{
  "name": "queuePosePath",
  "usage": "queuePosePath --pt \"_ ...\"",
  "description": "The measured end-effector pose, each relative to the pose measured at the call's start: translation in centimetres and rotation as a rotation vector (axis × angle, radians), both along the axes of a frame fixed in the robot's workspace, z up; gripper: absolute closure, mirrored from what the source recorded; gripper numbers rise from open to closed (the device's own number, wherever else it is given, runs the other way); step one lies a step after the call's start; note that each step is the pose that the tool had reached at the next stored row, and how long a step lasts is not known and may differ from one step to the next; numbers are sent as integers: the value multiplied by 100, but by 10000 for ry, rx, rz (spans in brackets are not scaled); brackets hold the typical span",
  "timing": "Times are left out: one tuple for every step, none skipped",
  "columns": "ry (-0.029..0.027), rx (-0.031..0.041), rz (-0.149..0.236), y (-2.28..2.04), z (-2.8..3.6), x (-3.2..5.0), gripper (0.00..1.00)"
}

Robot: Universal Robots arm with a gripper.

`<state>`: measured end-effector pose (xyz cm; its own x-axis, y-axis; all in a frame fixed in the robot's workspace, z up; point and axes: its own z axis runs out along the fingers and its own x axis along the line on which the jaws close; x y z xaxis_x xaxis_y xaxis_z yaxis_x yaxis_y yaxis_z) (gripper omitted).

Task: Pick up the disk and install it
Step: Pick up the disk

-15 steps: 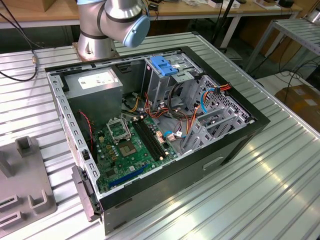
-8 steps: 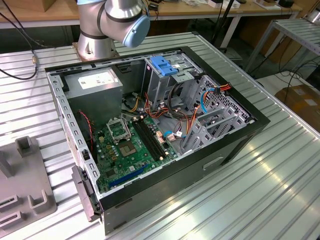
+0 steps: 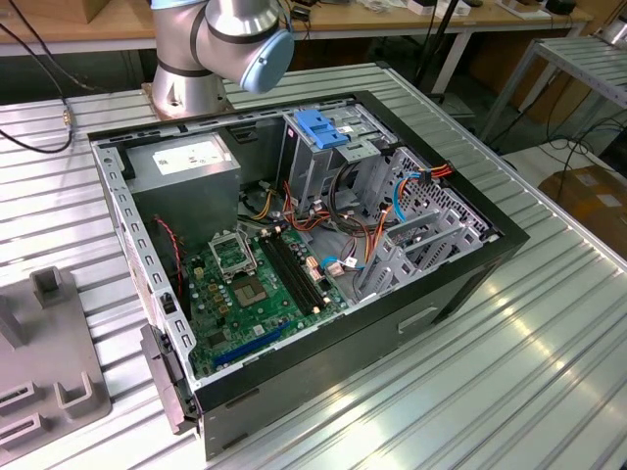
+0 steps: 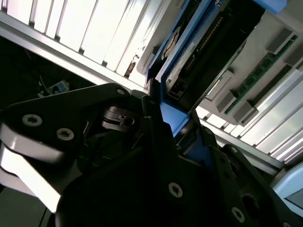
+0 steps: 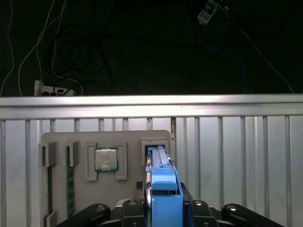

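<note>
The disk [image 5: 161, 165], a dark drive edged by a blue carrier frame, is seen edge-on in the first wrist view, reaching from my gripper [image 5: 163, 208] toward a slot in the grey parts tray [image 5: 61, 142]. The second wrist view shows the disk [image 4: 203, 52] with its connector edge and blue frame sticking out of my gripper [image 4: 175, 123]. The black fingers [image 5: 196, 208] press on both sides of the carrier, so the gripper is shut on the disk. I cannot tell whether the disk's far end still sits in the tray slot.
The open computer case [image 3: 441, 294] lies on the slatted aluminium table, with a bare blue bracket [image 3: 323, 127] on its drive cage. The tray [image 3: 59, 372] lies at the exterior view's left. It holds a processor [image 5: 106, 158] and memory sticks [image 4: 262, 71]. The table edge [image 5: 151, 100] runs behind it.
</note>
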<state>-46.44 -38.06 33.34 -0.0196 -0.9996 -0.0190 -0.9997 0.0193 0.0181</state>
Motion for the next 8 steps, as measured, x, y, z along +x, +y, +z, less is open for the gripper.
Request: queuePosePath --pt "1 0 0 0 8 0 63" --pt "1 0 0 0 15 0 63" --pt "0 0 0 0 29 0 63" --pt "1 0 0 0 43 0 63" --pt "1 0 0 0 54 0 63" --pt "1 0 0 0 66 0 63" --pt "1 0 0 0 77 0 63" --pt "1 0 0 0 87 0 63"
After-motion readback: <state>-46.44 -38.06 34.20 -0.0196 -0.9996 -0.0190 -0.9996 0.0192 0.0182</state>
